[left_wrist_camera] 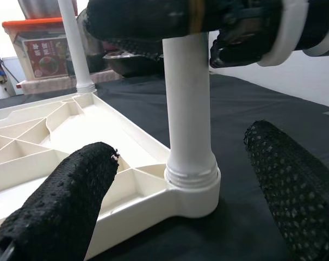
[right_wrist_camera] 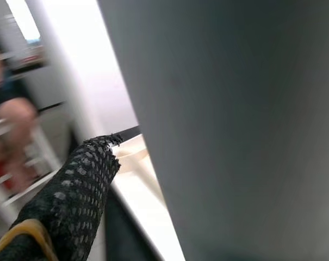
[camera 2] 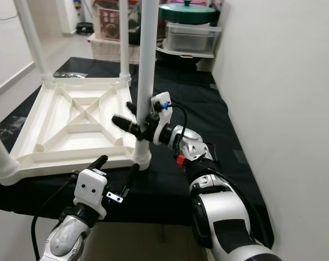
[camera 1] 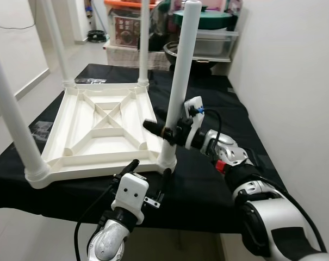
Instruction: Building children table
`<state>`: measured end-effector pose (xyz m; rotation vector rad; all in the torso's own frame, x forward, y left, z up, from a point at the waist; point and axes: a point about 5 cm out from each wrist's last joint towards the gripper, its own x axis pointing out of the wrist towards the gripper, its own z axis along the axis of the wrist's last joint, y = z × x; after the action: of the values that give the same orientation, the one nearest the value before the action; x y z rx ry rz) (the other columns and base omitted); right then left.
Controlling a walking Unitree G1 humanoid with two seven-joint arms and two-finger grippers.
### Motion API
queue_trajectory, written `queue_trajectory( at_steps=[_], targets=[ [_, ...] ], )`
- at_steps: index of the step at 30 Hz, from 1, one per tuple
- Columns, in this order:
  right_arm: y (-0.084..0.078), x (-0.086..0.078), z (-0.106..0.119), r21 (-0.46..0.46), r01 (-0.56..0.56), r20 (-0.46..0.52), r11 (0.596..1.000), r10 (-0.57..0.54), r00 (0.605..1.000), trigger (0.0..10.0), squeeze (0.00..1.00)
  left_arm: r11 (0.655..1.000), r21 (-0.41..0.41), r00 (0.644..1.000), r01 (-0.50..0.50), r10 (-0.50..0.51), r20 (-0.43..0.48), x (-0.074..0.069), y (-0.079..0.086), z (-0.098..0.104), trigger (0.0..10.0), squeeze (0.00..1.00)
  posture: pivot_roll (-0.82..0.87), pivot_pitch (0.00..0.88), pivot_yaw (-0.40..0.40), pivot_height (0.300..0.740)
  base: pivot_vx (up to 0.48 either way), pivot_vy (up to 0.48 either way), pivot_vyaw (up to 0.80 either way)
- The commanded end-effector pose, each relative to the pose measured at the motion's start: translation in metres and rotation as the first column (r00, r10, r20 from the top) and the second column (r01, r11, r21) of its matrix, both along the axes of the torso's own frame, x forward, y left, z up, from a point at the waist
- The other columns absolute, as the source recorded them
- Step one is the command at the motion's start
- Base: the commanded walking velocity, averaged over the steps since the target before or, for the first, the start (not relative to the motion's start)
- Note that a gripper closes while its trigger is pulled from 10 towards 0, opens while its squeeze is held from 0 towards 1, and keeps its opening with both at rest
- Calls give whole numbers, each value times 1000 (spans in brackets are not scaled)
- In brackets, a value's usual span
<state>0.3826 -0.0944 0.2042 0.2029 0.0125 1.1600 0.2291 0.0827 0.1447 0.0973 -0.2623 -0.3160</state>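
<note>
Plastic throughout, the upturned white children's table [camera 1: 99, 128] lies top-down on the black worktop [camera 1: 208, 185], towards its front edge, four legs pointing up. It looks light and rigid, but smooth and round on the legs, so a grasp could slip or twist. The right gripper [camera 1: 167, 133] is open around the leg [camera 1: 180, 81] at the table's near right corner, partway up the tube, well above its socket [left_wrist_camera: 191, 185]. The left gripper [camera 1: 148, 176] hovers released at the worktop's front edge, fingers [left_wrist_camera: 61, 212] spread either side of that socket.
</note>
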Motion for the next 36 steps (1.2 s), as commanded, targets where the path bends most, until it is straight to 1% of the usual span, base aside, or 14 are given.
queue_trajectory(
  at_steps=[1,3,4,5,6,15,21,23,24,26,28,31,35,36],
  targets=[
    [2,-4,-2,-26,-77,10,997,78,997,10000,0,1000,9,1000,10,-10,-7,-1,-2,-1,10000,0,91,22,-119,740,0,0,0],
    [3,-5,-2,-30,-103,10,994,103,995,10000,0,1000,11,1000,11,-11,-6,-1,-2,-1,10000,0,89,26,-115,740,0,0,0],
    [8,-5,0,-20,-129,9,991,129,992,6863,0,1000,12,1000,12,-12,-4,-1,-2,-1,10000,0,92,26,-116,740,0,0,0],
    [8,-5,0,-20,-129,9,991,129,992,6863,0,1000,12,1000,12,-12,-4,-1,-2,-1,10000,0,92,26,-116,740,0,0,0],
    [12,-5,2,-5,-132,6,991,132,991,0,0,1000,13,1000,13,-13,-3,-1,-3,0,10000,0,94,29,-118,740,0,0,0],
    [16,10,6,-12,139,-21,990,-139,990,0,0,1000,14,1000,12,-12,-2,-1,-3,0,10000,0,94,31,-118,740,0,0,0],
    [-2,24,9,-19,446,-47,895,-447,893,0,0,1000,14,1000,13,-13,-4,-1,-3,0,10000,0,87,37,-118,740,0,0,0],
    [-29,34,1,-93,767,-101,635,-772,627,0,0,1000,15,1000,14,-14,-5,-1,-3,0,10000,0,84,36,-115,740,0,0,0],
    [-29,34,1,-93,767,-101,635,-772,627,0,0,1000,15,1000,14,-14,-5,-1,-3,0,10000,0,84,36,-115,740,0,0,0],
    [-52,34,-8,-160,915,-105,371,-928,358,0,0,1000,17,1000,15,-15,-5,0,-3,0,10000,0,83,37,-114,740,0,0,0],
    [-52,34,-8,-160,915,-105,371,-928,358,0,0,1000,17,1000,15,-15,-5,0,-3,0,10000,0,83,37,-114,740,0,0,0],
    [-60,30,-14,-189,963,-81,190,-981,178,0,0,1000,19,1000,16,-16,-6,-1,-3,0,10000,0,85,35,-115,740,0,0,0],
    [-53,29,-16,-186,966,-76,180,-983,168,0,0,1000,20,1000,16,-16,-6,-1,-4,-1,10000,0,90,32,-117,740,0,0,0],
    [-42,29,-14,-167,962,-74,218,-975,208,10000,0,1000,20,1000,16,-16,-6,-1,-4,-1,10000,0,89,33,-116,740,0,0,0]
  ],
)
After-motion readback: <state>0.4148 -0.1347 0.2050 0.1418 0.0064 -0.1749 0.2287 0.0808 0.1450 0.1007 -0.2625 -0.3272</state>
